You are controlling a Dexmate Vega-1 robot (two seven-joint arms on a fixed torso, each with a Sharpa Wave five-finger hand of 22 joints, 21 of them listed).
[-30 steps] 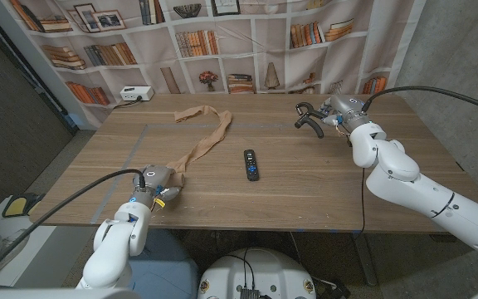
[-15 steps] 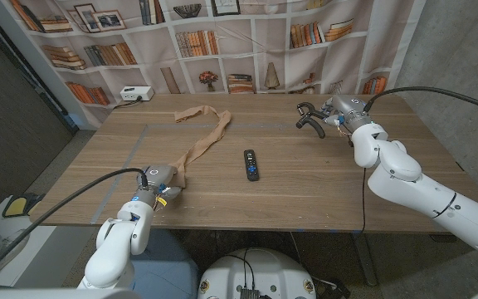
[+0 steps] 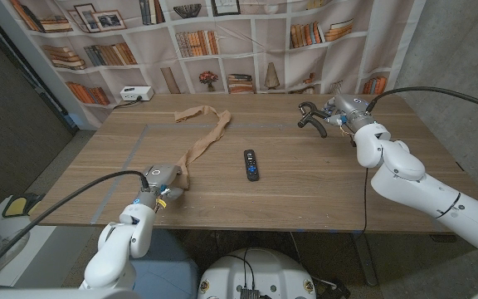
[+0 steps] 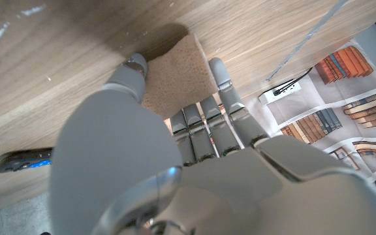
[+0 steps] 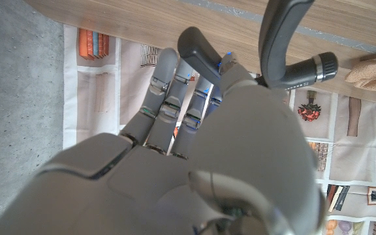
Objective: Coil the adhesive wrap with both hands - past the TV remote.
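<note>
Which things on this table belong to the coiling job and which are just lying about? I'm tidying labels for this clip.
Part of the job:
adhesive wrap, a tan strip; its near end is under the left hand
TV remote, the landmark
right hand, holding a black curved object

Lying about:
white box at the table's far left edge

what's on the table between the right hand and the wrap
Only bare table in the head view: nothing lies between the right hand and the wrap. The remote sits nearer the robot, off that line.
</note>
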